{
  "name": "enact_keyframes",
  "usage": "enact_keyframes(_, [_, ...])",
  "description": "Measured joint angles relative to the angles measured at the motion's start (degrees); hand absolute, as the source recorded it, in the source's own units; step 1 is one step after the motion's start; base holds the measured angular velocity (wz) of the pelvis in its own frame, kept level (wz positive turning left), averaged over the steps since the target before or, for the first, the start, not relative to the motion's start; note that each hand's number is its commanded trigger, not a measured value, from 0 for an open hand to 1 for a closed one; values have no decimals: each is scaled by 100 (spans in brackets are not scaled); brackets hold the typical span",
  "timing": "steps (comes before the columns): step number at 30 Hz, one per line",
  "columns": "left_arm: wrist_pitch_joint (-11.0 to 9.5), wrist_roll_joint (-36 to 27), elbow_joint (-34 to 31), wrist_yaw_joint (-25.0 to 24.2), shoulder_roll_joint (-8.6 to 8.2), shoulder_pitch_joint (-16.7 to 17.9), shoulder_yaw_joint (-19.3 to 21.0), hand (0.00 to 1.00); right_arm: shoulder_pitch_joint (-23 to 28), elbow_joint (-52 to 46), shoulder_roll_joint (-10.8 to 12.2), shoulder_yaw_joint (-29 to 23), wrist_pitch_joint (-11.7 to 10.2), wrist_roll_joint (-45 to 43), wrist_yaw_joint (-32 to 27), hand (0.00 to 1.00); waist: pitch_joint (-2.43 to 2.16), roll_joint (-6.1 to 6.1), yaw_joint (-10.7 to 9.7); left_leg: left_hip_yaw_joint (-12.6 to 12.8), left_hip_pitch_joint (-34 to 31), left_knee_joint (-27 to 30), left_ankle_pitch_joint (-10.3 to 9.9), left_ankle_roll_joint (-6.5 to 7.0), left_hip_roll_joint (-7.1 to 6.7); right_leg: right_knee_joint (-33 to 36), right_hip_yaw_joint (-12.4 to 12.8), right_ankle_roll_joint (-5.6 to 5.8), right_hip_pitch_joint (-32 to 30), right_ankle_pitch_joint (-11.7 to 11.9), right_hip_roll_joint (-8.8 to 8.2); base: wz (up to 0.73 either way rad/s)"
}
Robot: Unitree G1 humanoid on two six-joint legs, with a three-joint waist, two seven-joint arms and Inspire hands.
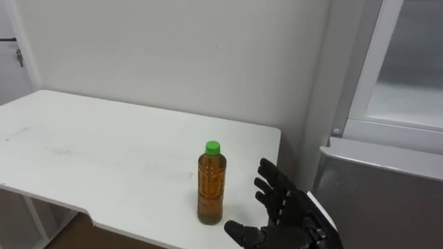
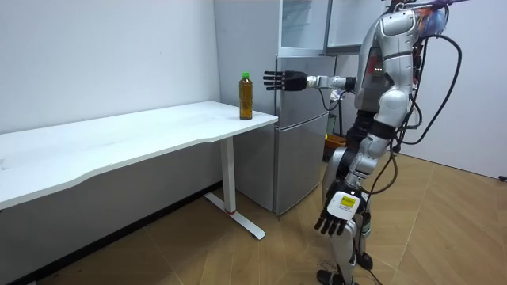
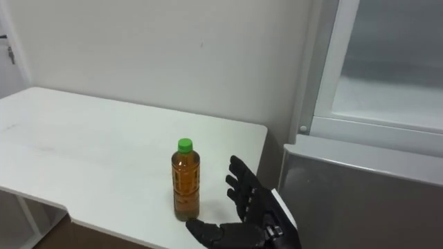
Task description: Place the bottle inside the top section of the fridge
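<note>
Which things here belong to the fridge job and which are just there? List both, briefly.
For the job:
bottle, upright near the table's right end
right hand, open beside the bottle, not touching it
upper fridge

Just there:
white table, under the bottle
lower fridge
left hand, hanging open at the robot's side

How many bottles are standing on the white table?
1. The bottle stands upright near the right front edge of the table, just left of the open right hand.

No legible txt, bottle (image 1: 211,185) print too small
</note>
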Motion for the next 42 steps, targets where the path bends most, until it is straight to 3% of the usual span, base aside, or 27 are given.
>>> enact_keyframes(8, [85, 2, -71, 106, 8, 3, -84, 0, -746, 747, 61, 25, 13, 14, -426, 0, 6, 4, 40, -78, -83, 22, 16, 7, -11, 0, -79, -2, -39, 2, -11, 6])
enact_keyframes(19, [143, 22, -30, 148, 106, -23, -193, 0, -912, 1189, 98, 222, 8, -24, -923, 0, 25, -103, 140, -259, -294, 77, 41, 5, -27, -4, -301, -1, -159, 3, -31, 8])
enact_keyframes(30, [401, 345, -140, 96, 120, 24, -426, 0, -1283, 1470, 104, 242, -4, -57, -1620, 0, 69, -42, 317, -305, -611, 184, 72, 10, -23, 5, -367, -27, -403, 24, -40, 3])
enact_keyframes(36, [587, 621, -131, 137, 118, 29, -629, 0, -1558, 2133, 99, 357, -32, 15, -1913, 0, 55, -71, 345, -326, -652, 184, 73, 9, -32, 5, -437, -26, -404, 24, -46, 2])
enact_keyframes(38, [653, 718, -133, 143, 132, 28, -629, 0, -1559, 2157, 94, 396, -32, 20, -2012, 0, 24, -131, 378, -339, -718, 181, 90, 6, -47, 4, -452, -26, -476, 24, -48, 4])
enact_keyframes(42, [743, 756, -136, 147, 140, 27, -641, 0, -1583, 2310, 80, 439, -31, 13, -2105, 0, 27, -199, 445, -388, -735, 166, 123, 16, -75, -1, -521, -25, -477, 24, -73, 10])
